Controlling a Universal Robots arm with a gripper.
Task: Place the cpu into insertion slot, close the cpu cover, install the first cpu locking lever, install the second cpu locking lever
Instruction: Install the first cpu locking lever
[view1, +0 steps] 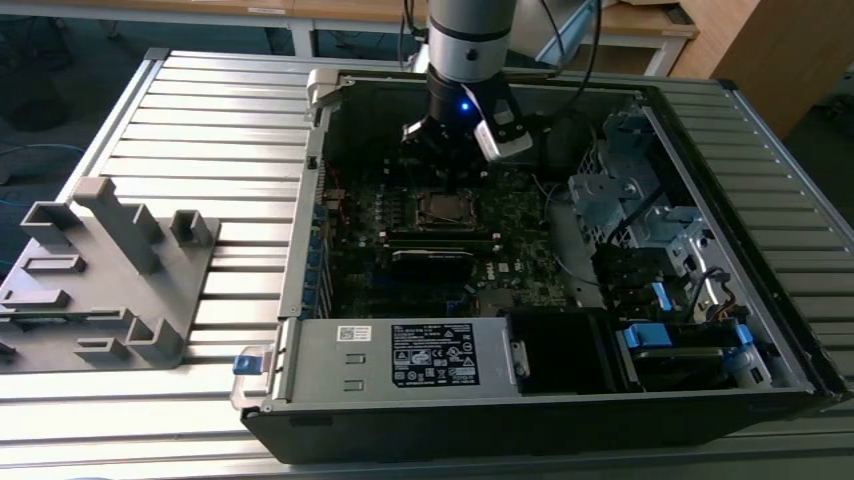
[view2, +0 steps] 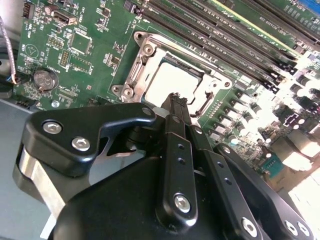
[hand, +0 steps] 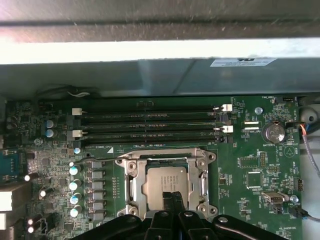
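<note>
An open computer case (view1: 296, 250) lies on a slatted table (view1: 200, 120) with its motherboard (view1: 400, 225) facing up, and the arm (view1: 467, 40) reaches down into its far half. Mid-board, just beside the memory sticks (hand: 150, 125), the cpu cover (hand: 134, 182) lies flat on the insertion slot (hand: 210, 157), and the cpu (hand: 162, 182) shows through its window. The gripper (hand: 172, 197) hangs over the cpu's edge, fingertips pressed together on nothing.
</note>
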